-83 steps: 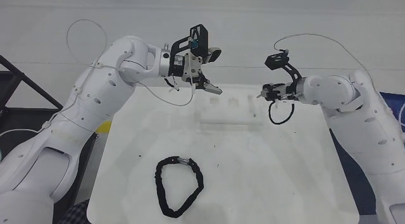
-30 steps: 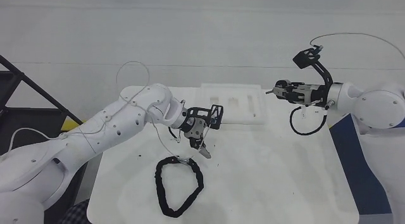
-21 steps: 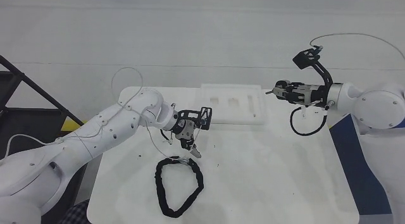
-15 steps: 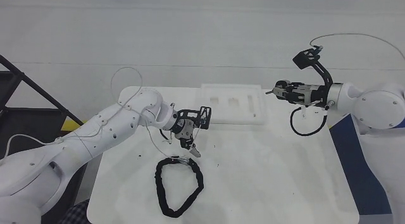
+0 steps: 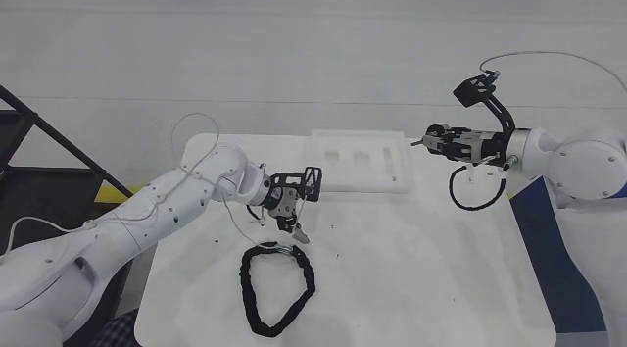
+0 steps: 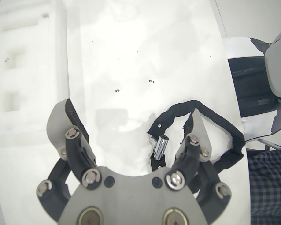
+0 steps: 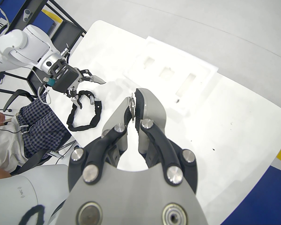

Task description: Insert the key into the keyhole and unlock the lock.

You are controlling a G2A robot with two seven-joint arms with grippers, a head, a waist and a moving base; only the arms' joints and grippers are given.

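The left gripper (image 6: 131,108) has come down from above the foam tray (image 5: 362,163) to the chain lock (image 5: 277,288). Its jaws are spread wide either side of the silver lock cylinder (image 6: 161,146), gripping nothing. The right gripper (image 7: 134,95) stays clenched on the key (image 7: 131,104), by the tray's right end over the table (image 5: 421,269), well apart from the lock.
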